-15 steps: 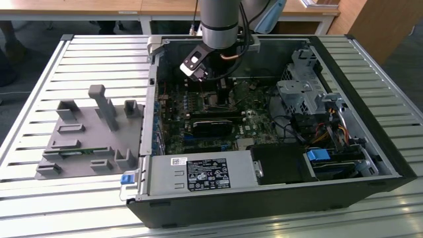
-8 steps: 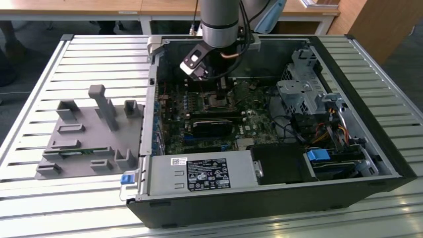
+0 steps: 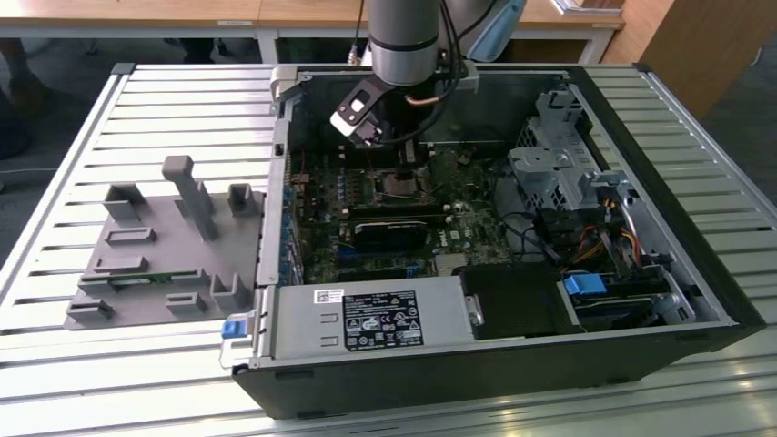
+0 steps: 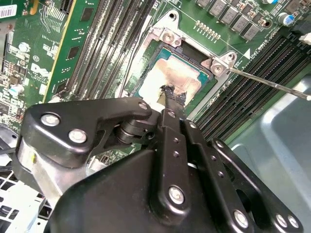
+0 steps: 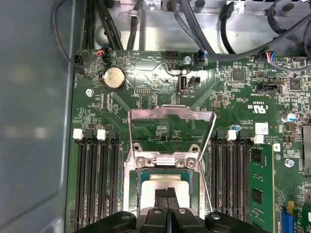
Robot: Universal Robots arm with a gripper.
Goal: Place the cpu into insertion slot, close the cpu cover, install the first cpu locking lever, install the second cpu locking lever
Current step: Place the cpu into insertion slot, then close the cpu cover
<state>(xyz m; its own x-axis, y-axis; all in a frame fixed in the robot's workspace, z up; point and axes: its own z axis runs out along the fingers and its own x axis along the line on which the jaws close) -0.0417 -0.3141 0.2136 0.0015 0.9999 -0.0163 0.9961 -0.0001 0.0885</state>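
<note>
Fingers at cpu in insertion slot

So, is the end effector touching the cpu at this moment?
Cannot tell. In the second wrist view the end effector overlaps the pale top of the cpu, but neither contact nor a gap shows plainly.

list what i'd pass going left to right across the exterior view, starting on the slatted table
grey plastic holder → computer case's left wall → processor socket → metal drive cage → case's right wall
</note>
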